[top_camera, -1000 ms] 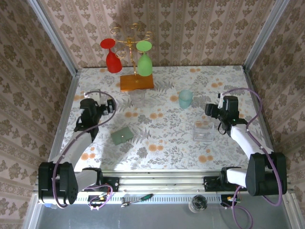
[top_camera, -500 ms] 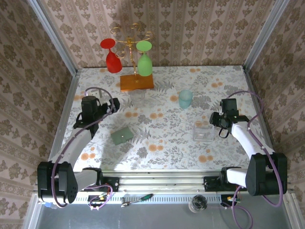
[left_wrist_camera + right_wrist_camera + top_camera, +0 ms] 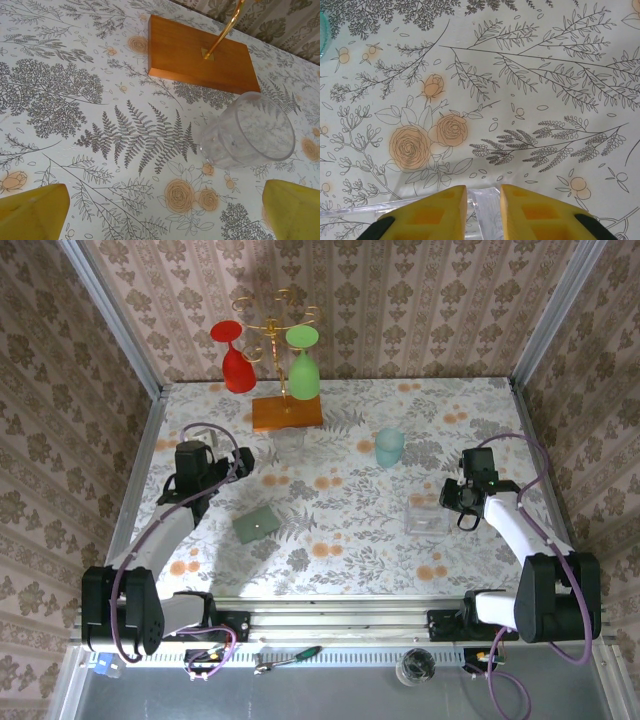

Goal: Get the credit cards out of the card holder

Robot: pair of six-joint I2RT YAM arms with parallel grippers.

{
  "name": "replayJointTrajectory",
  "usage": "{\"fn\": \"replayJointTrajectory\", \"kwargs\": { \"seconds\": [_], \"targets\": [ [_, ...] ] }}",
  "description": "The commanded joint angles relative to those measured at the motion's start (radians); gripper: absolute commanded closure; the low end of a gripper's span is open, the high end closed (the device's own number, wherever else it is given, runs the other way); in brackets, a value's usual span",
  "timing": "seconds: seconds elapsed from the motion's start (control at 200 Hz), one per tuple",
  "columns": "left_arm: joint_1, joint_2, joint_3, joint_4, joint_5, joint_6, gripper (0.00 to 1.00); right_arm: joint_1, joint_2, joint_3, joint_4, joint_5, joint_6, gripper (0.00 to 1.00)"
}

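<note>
The holder [image 3: 258,524] lay shut on the bench [image 3: 350,540], dark side up, so the cards were probably still inside it and the step in hand was only the approach. The left gripper [image 3: 245,458] hung just beyond the holder with its jaws wide apart, facing a clear glass [image 3: 247,132] and a wooden slab [image 3: 200,55]. Well to the right of the holder, the right gripper [image 3: 482,210] had its jaws nearly together over the rim of a clear box [image 3: 428,512]; I could not tell whether it pinched it. Next, one gripper would need to come down on the holder and pin one panel while the other opened it. The bench had a floral print, and patterned walls [image 3: 400,300] enclosed it.
</note>
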Motion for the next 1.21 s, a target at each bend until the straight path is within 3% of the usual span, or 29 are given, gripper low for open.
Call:
{"fn": "replayJointTrajectory", "kwargs": {
  "seconds": [0.0,0.385,0.715,1.2],
  "targets": [
    [-0.004,0.009,0.004,0.021,0.014,-0.023,0.0,0.004,0.017,0.02,-0.05,-0.027,0.011,0.76],
    [-0.004,0.01,0.004,0.021,0.014,-0.023,0.0,0.006,0.023,0.022,-0.079,-0.063,0.026,0.84],
    [-0.004,0.025,0.013,0.026,0.02,-0.023,0.0,0.007,-0.002,0.0,-0.122,-0.07,0.046,0.83],
    [-0.004,0.036,0.016,0.026,0.031,-0.025,0.0,0.034,-0.017,0.016,-0.123,-0.06,0.057,0.93]
  ]
}}
